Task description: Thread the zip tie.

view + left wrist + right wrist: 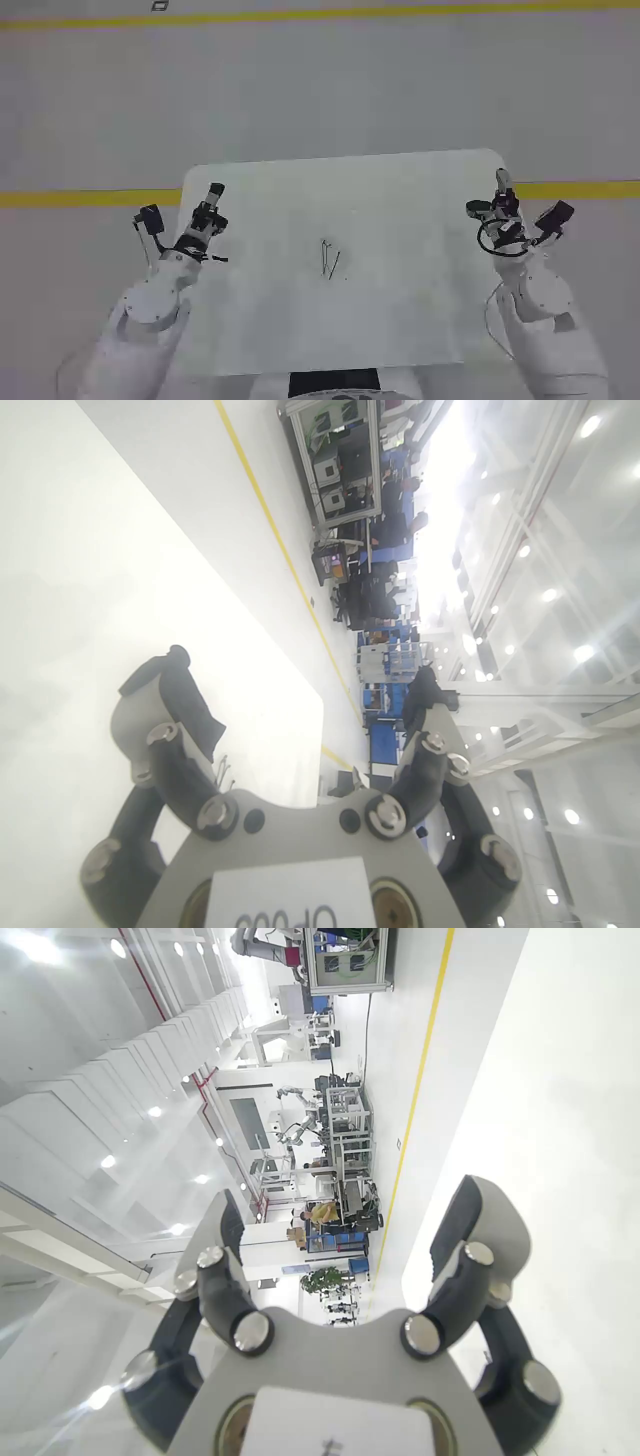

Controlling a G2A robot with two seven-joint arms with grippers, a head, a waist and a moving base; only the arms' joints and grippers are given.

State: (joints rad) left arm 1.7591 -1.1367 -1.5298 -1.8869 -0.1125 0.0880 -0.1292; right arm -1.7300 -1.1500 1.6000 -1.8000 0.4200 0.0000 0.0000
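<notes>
top view: thin dark plastic zip tie (329,259) lies flat mid white rectangular table (420,320), well apart from both grippers. left gripper (300,667) spread wide, empty; right gripper (347,1193) likewise. tie likely light, springy, slippery; pinch near tail end, leaving head free.

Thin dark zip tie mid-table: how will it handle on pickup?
Probably floppy and very light: the thin dark zip tie is a slim strip. Flat on the white table, it may be hard to pinch and could slide, not roll.

Overhead above table (400,320); wrists behind fingers (175,700)
</notes>
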